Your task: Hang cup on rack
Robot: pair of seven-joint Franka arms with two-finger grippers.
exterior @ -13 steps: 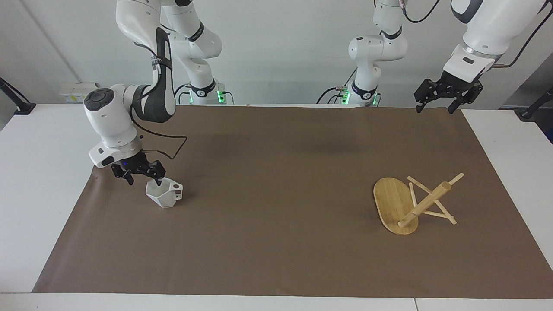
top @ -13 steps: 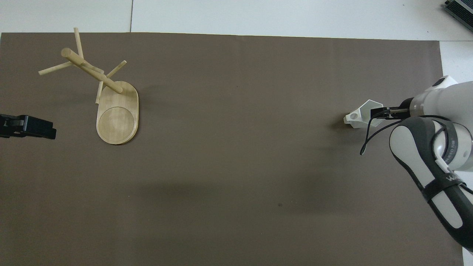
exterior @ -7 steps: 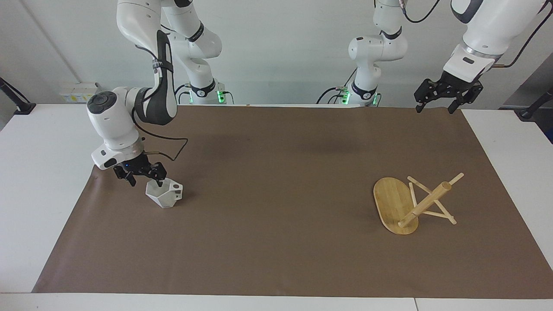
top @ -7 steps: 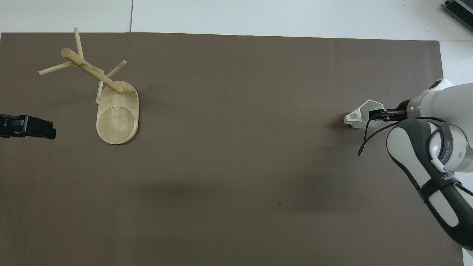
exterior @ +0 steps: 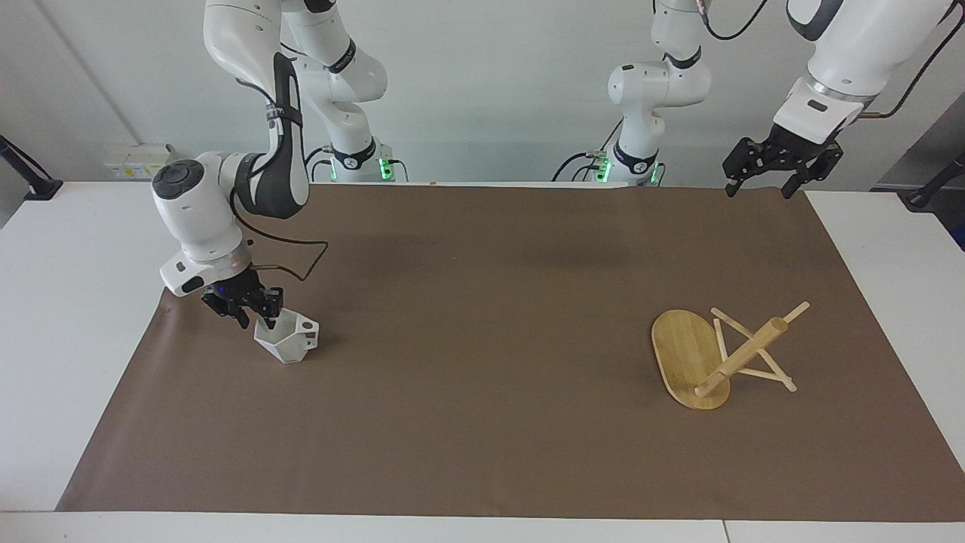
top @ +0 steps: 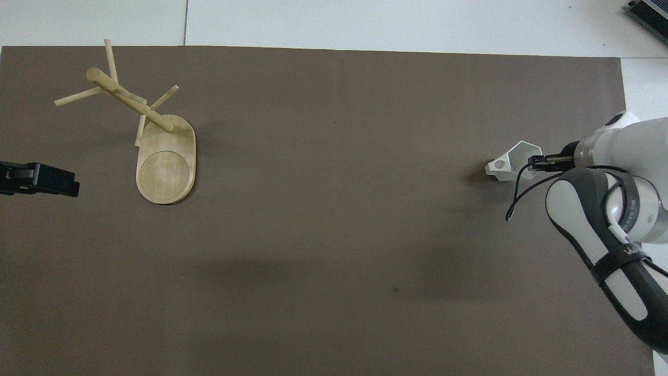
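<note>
We have the right gripper down at the cup, its jaws narrowed over the rim wall; whether they grip yet we cannot tell. The cup sits on the table at the right arm's end, well apart from the rack. We should clamp squarely before lifting, handle hole free. The left gripper waits, jaws wide.

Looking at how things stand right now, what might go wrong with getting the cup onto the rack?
1. The rack stands upright on the brown mat, so the pegs are ready for hanging.
2. The right gripper is still closing over the rim of the cup; the faceted wall may slip or tilt on lifting.
3. The left gripper waits high, away from the rack.
</note>
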